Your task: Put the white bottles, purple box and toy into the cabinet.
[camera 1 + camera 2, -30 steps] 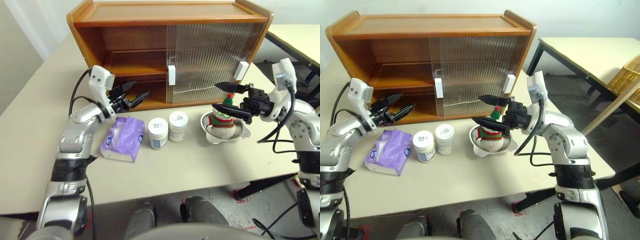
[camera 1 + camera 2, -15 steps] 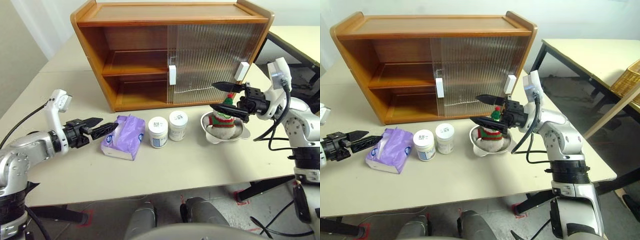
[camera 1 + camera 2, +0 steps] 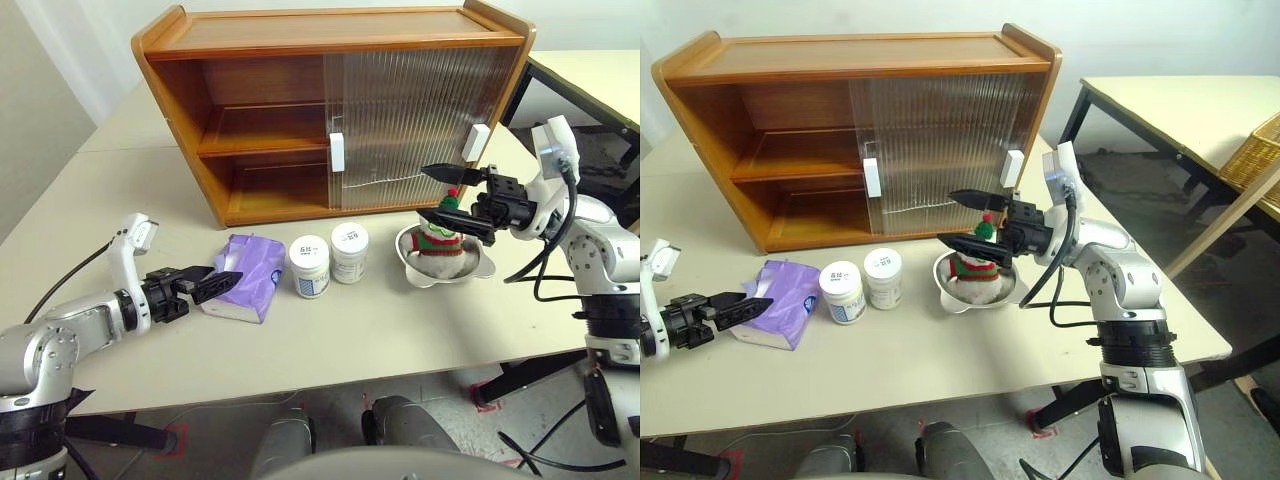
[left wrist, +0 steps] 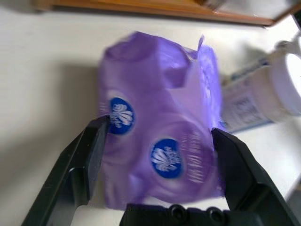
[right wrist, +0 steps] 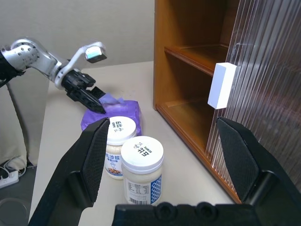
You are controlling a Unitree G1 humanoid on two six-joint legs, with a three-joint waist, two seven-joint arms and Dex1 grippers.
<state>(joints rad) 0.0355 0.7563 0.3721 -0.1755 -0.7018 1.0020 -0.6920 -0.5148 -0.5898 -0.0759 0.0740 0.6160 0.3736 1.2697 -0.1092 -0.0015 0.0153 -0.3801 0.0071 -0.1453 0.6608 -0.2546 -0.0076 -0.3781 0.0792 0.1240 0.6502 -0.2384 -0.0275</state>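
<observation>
Pale beige surface [image 3: 330, 340] fronting a wooden two-shelf cabinet [image 3: 300, 110], its left half open. The soft lavender-purple box [image 3: 245, 290] lies flat near the cabinet's open side, beside two white jars [image 3: 328, 265]. Left gripper [image 3: 212, 285] comes in low from the side, fingers spread astride the pack's end, not yet pinching. Risk: the soft wrap may crumple or slide toward the jars. Right gripper [image 3: 445, 192] hangs level, fingers wide, over the plush toy [image 3: 438, 235] in its metal bowl [image 3: 480, 268].

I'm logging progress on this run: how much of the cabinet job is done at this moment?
Done: nothing is inside the cabinet; its open shelves are bare.
In hand: the left pincer is open with a finger on each side of the purple box, not yet lifted. The right pincer hangs open by the toy, which sits in a metal bowl.
Left: both white bottles, the box and the toy.
</observation>
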